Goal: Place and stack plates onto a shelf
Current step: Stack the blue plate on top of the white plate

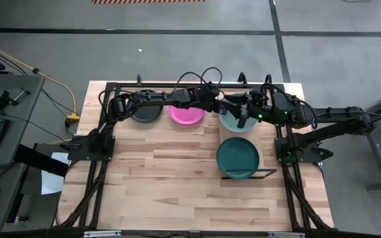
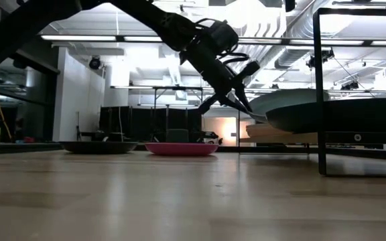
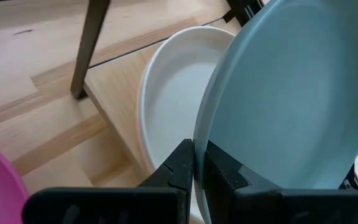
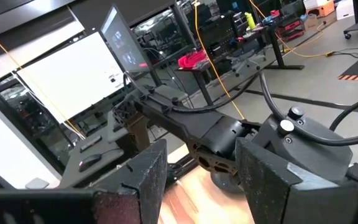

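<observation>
My left gripper (image 3: 197, 171) is shut on the light teal plate (image 3: 291, 93), which is over the far end of the shelf (image 1: 225, 141) and shows in the high view as teal plate (image 1: 233, 121). The cream white plate (image 3: 173, 93) lies on the shelf board (image 3: 117, 87) under it. A dark green plate (image 1: 238, 158) sits on the shelf's near end. The black plate (image 1: 145, 114) and the magenta plate (image 1: 186, 114) rest on the table. My right gripper (image 4: 201, 180) is open, high above the teal plate, touching nothing. No peach plate shows. My left gripper pinches the teal plate's rim (image 3: 199, 140) between its two fingers, at the edge toward the table's left. The fingers slant down from the left in the low view, left gripper (image 2: 241, 102). The plate is tilted above the white plate; whether its far edge touches anything is hidden.
The shelf's dark wire frame (image 2: 322, 100) stands around the plates, with a post (image 3: 89, 43) near my left gripper. Both arms crowd the far right of the table. Bare planks (image 1: 170, 178) lie toward the near edge. Desks and monitors stand beyond the table.
</observation>
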Controlling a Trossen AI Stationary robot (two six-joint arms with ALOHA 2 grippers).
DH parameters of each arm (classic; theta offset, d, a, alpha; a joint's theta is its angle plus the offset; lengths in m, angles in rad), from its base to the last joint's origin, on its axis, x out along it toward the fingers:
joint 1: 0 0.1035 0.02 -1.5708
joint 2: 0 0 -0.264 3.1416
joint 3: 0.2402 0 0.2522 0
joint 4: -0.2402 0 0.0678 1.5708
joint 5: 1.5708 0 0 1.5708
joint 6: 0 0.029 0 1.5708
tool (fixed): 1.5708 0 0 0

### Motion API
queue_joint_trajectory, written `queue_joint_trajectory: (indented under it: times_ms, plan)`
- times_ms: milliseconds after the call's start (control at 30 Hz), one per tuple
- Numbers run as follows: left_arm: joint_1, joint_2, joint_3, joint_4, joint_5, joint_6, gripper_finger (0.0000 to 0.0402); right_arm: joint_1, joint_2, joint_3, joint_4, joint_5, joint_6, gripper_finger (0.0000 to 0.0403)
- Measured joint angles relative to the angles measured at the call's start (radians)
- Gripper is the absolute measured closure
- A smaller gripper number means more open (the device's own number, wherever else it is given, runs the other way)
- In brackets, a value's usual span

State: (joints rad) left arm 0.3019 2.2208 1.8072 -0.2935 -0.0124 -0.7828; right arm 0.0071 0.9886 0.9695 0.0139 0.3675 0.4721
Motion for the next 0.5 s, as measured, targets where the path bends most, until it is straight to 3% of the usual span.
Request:
queue_joint_trajectory:
  times_ms: [500]
  plan:
    - [0.013,-0.015,-0.002,0.012,0.034,0.000,0.0384,0.000,0.000,0.000,-0.014,-0.008,0.002,0.0231]
